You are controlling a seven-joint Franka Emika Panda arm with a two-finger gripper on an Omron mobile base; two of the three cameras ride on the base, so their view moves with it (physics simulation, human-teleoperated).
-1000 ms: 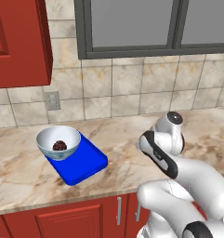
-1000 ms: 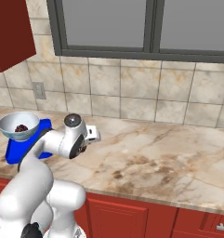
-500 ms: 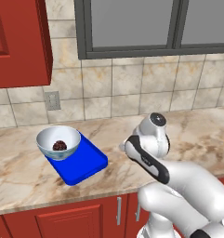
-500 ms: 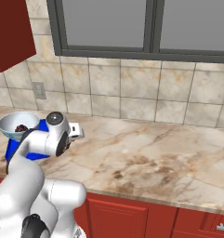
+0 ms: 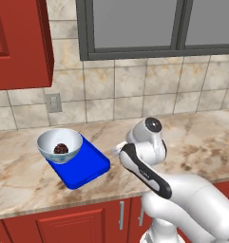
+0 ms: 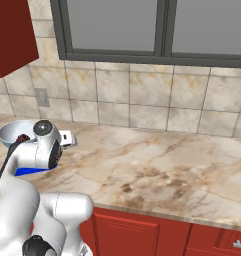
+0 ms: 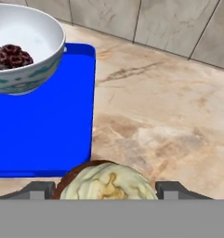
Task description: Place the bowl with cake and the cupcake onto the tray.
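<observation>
From the left base view, we see the bowl (image 5: 60, 144) sitting on the far left end of the blue tray (image 5: 90, 167), the dark cake (image 5: 61, 149) inside it, while our arm has swung left along the counter (image 5: 201, 137) over the past second and now stands just right of the tray. From the right base view, the same sweep shows: the bowl (image 6: 12, 134) peeks out behind the arm's wrist, which has closed in on it from the right. In the hand view, the gripper (image 7: 106, 189) is clamped on the cupcake (image 7: 106, 182), tan top between both fingers (image 7: 38, 189), at the tray's (image 7: 48, 135) near edge; we judge only the set-down remains
</observation>
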